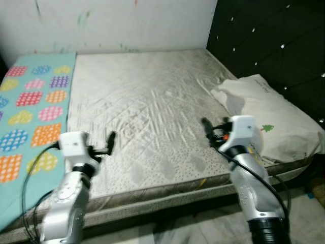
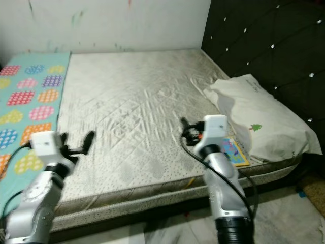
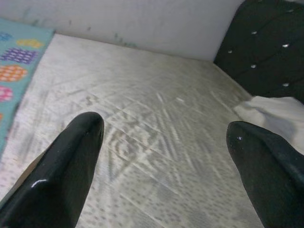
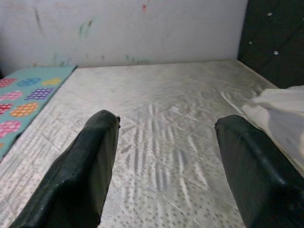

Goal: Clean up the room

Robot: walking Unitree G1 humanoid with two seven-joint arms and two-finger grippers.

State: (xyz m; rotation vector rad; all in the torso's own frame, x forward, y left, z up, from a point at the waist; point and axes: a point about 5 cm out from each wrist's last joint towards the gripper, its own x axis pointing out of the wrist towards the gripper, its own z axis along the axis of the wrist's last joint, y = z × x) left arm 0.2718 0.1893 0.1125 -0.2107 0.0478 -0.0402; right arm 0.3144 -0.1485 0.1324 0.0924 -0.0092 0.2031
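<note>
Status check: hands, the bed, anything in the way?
Left hand and right hand open, empty, over the mattress. Pillow at headboard, colourful book beside it, patterned blanket on the left. Path unobstructed.

Soft, even indoor light falls across the mattress (image 1: pixel 152 107), bright enough to wash out the quilted cover and the white wall (image 1: pixel 127 23) at the far side. The dark headboard (image 1: pixel 274 46) on the right stays deep in shade, with small studs catching pinpoint glints. Under the pillow (image 1: pixel 274 117) lies a faint shadow. Both head views are slightly soft and grainy. In the wrist views the black fingers (image 3: pixel 61 175) are blurred close up, one carrying a pale sheen.
</note>
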